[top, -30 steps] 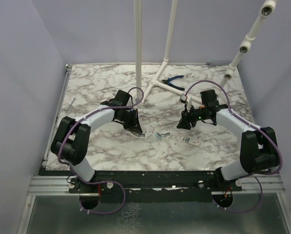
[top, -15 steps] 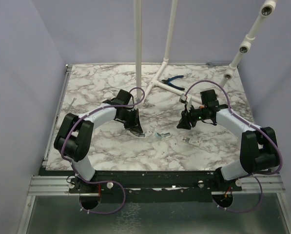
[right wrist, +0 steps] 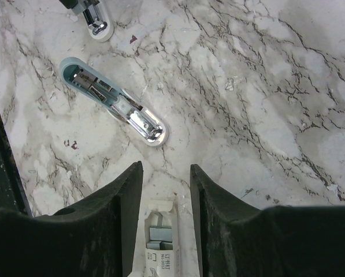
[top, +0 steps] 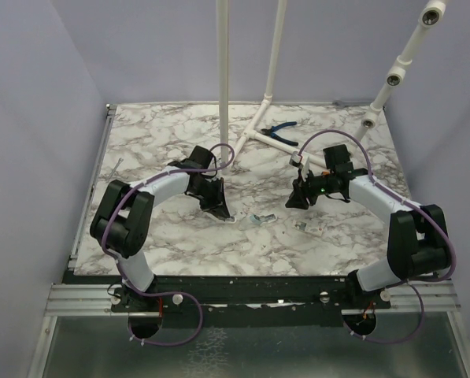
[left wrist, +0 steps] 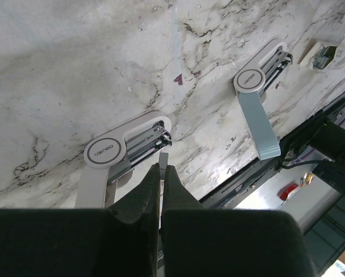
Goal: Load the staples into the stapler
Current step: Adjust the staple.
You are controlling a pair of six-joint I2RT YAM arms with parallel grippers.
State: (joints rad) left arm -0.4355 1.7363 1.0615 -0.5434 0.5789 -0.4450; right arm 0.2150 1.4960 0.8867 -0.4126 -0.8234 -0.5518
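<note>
A pale mini stapler lies open just beyond my left gripper, its metal magazine showing. The left gripper is shut on a short grey strip of staples, whose end sits close to the magazine's tip. In the top view this gripper is over that stapler. A second, blue-green stapler lies open mid-table and also shows in the left wrist view. My right gripper is open above the small staple box, which holds several strips.
A white pipe frame and blue-handled pliers lie at the back of the marble table. The staple box sits near the front right. The black front rail runs along the near edge.
The left arm's elbow has shifted slightly right while its gripper stays at the stapler. The right arm has not moved.
</note>
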